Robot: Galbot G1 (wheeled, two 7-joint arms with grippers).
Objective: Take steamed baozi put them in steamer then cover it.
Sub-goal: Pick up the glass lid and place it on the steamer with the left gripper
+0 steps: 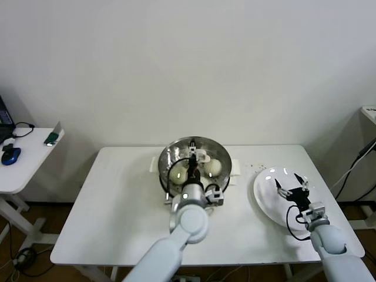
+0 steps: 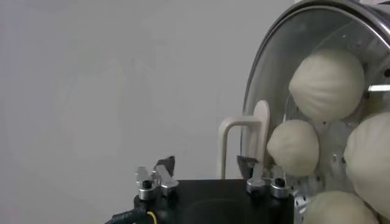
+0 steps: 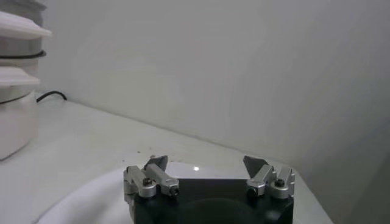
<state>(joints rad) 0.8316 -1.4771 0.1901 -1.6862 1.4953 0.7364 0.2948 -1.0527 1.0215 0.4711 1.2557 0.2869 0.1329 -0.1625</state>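
The steamer (image 1: 166, 154) stands at the table's middle with the cover (image 1: 176, 154) lying on it. In the left wrist view several baozi (image 2: 326, 82) (image 2: 294, 147) (image 2: 368, 155) show through the cover's glass (image 2: 274, 73). My left gripper (image 1: 196, 157) hangs over the cover, open. Its jaws stand wide apart on either side of the cream bar handle (image 2: 244, 125), which sits close to one fingertip (image 2: 247, 161). My right gripper (image 1: 289, 183) is open and empty over the white plate (image 1: 267, 200), which has nothing on it.
A small side table (image 1: 29, 164) at the far left carries a blue mouse (image 1: 10, 155) and a cable. The right wrist view shows the bare plate (image 3: 91, 195), a white appliance body (image 3: 15, 91) and a black cord (image 3: 52, 95) on the tabletop.
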